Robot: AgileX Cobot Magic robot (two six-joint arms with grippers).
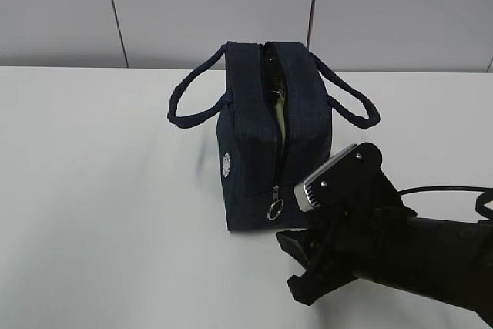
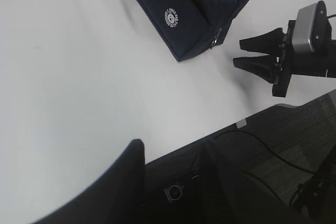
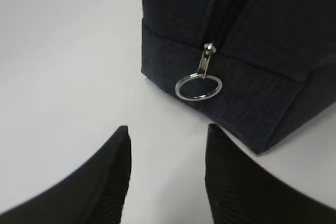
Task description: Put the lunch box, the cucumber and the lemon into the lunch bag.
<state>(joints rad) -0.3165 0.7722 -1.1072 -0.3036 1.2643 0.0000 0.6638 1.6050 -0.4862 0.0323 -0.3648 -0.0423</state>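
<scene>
- A white table (image 1: 108, 213) stands before a pale panelled wall (image 1: 208, 5); the left wrist view shows the table's front edge and dark floor beyond it.
- The bag (image 1: 254, 152) stands upright near the middle of the table, its two handles (image 1: 192, 105) looping out to either side.
- Its top zipper is open; the slit runs along the top and down the near end face, and a pale green strip (image 1: 280, 117) shows inside the gap. What that strip belongs to cannot be told.
- The zipper slider sits low on the near end face, with the ring pull (image 3: 198, 86) hanging against the fabric just above the table.
- A round white logo (image 1: 226, 165) marks the bag's side panel.
- The right gripper (image 3: 167, 174) is low over the table just in front of the bag's near end, jaws spread with nothing between them, pointing at the ring pull but not touching it.
- Of the left gripper, only one dark finger (image 2: 113, 187) shows at the bottom of its own view, well apart from the bag; its jaws stand partly apart, and nothing is seen in them.
- No lunch box, cucumber or lemon lies on the visible table.
</scene>
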